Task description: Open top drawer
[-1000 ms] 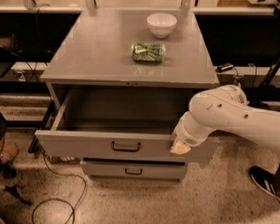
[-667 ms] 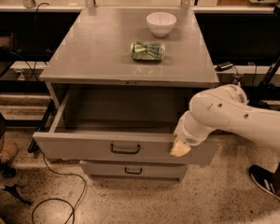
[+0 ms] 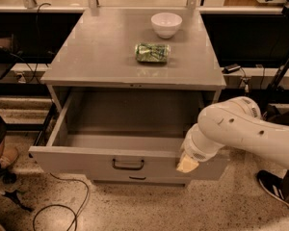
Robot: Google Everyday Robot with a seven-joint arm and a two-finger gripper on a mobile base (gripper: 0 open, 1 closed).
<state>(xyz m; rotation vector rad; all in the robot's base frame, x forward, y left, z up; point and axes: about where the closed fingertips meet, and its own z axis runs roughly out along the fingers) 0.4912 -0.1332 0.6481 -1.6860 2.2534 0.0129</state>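
The top drawer (image 3: 82,159) of the grey metal cabinet (image 3: 101,47) stands pulled far out toward me, and its plain grey interior (image 3: 125,141) is empty. Its black bar handle (image 3: 128,165) is at the centre of the front panel. My gripper (image 3: 187,163), at the end of the white arm (image 3: 241,129), rests against the right part of the drawer's front panel, to the right of the handle. A lower drawer's handle (image 3: 137,178) peeks out beneath the open drawer.
A white bowl (image 3: 166,24) and a green can sit on the cabinet top. Cables (image 3: 62,211) lie on the speckled floor at the front left. A dark shoe (image 3: 274,189) is at the right and a person's foot (image 3: 5,158) at the left.
The top drawer has slid a little further out toward me. The gripper and arm have come forward with its front panel.
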